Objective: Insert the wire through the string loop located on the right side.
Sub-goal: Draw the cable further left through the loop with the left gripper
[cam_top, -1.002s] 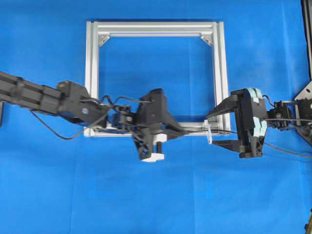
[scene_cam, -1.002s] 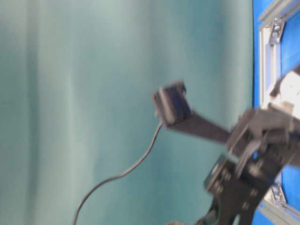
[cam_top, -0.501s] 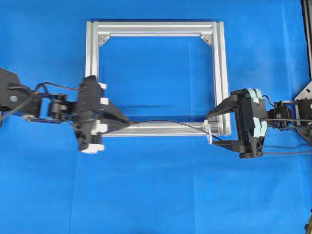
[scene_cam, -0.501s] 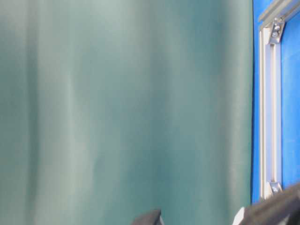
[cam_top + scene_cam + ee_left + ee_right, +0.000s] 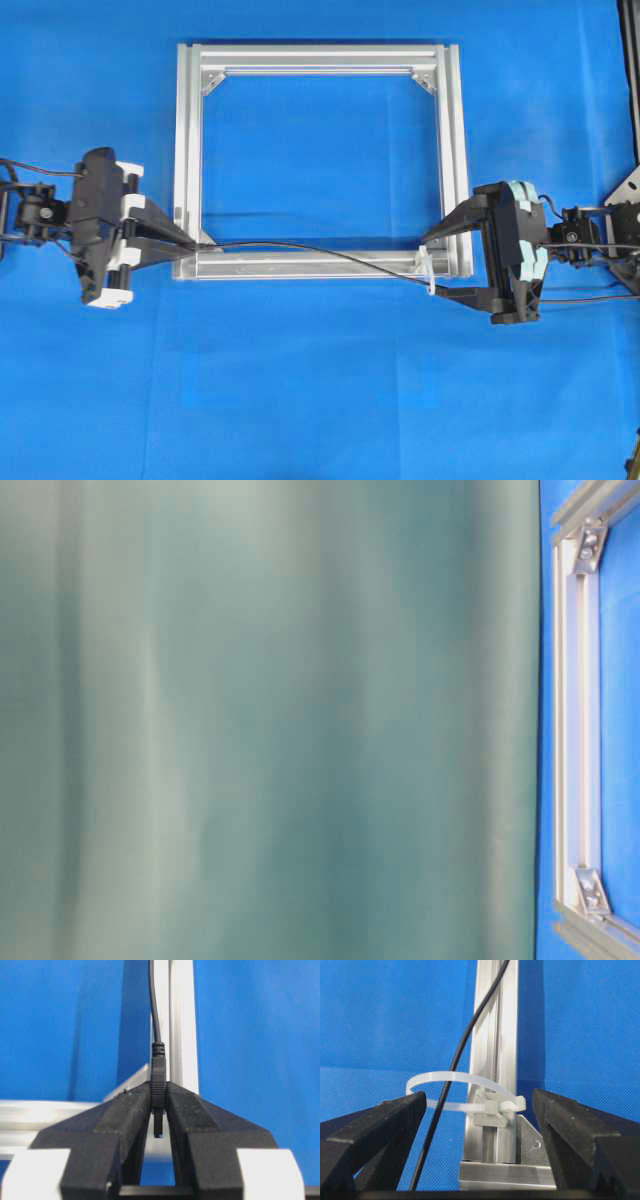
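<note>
**Wire passes through the loop, plug held at the left**

Wire (image 5: 154,1015) is clamped at its plug end by the left claw (image 5: 158,1110). In the left wrist view the two black fingers (image 5: 122,1125) are pressed together on the ribbed plug, and the small tip of the plug points down between them. From there the cable goes away along the silver frame (image 5: 182,1020).

In the right wrist view the right claw (image 5: 480,1135) stands wide open and holds nothing. Its fingers (image 5: 380,1130) are on both sides of the loop (image 5: 465,1091), apart from it. The loop is a white tie fixed to the frame bar at its near corner. The wire goes through the loop from below and continues up along the bar.

In the overhead view the left claw (image 5: 185,238) is at the lower left corner of the frame (image 5: 320,58), and the right claw (image 5: 440,268) is at the lower right corner. The wire (image 5: 310,250) lies between them along the near bar, slightly bent, passes the loop (image 5: 428,270) and goes on to the right under the right claw. The frame lies flat on the blue worktop (image 5: 320,400).

The table-level view shows mostly a green curtain (image 5: 270,720), with one side of the frame at its right edge.
</note>
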You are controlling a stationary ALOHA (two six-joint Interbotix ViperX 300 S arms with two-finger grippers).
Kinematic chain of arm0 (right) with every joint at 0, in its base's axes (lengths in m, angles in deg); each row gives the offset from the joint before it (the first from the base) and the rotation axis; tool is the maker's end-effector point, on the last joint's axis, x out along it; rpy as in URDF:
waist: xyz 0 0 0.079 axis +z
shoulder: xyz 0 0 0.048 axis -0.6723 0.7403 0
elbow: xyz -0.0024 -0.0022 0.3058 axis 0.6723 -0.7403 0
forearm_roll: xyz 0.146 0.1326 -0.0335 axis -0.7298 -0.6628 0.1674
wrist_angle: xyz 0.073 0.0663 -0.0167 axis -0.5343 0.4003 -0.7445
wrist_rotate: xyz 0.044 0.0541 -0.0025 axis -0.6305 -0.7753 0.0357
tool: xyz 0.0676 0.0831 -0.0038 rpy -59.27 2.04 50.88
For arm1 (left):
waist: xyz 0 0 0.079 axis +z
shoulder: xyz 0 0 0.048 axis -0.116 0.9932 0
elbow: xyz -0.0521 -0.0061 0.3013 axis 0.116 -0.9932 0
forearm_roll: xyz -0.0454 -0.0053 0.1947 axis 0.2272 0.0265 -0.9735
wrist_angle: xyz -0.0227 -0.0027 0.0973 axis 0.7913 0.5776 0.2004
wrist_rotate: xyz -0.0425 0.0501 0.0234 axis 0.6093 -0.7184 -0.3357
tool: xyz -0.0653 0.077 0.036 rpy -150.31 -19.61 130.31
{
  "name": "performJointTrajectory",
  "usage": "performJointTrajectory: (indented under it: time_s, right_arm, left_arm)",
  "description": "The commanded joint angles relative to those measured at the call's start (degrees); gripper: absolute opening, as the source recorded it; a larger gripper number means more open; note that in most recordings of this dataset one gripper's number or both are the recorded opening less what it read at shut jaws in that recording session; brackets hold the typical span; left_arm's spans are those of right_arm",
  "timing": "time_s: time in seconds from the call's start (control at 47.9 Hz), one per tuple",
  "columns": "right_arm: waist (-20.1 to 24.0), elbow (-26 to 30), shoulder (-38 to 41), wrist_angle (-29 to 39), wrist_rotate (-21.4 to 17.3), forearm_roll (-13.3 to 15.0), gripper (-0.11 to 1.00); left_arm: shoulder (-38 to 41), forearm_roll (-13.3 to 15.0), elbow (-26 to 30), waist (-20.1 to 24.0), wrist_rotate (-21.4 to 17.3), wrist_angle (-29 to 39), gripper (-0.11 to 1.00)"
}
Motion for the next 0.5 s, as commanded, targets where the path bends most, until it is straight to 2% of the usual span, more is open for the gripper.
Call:
performJointTrajectory:
  time_s: [0.0, 0.25, 0.48]
  right_arm:
    - [0.1, 0.9, -0.4, -0.2, 0.0, -0.1, 0.89]
    - [0.1, 1.3, -0.4, -0.3, -0.1, -0.1, 0.89]
    - [0.1, 1.5, -0.4, -0.3, -0.1, -0.1, 0.89]
  left_arm:
    - [-2.2, -0.2, -1.3, -0.4, 0.0, -0.4, 0.08]
    - [-3.7, -0.2, -2.8, -0.3, -0.2, -0.2, 0.08]
    - [-4.5, -0.2, -2.3, -0.3, -0.4, 3.1, 0.08]
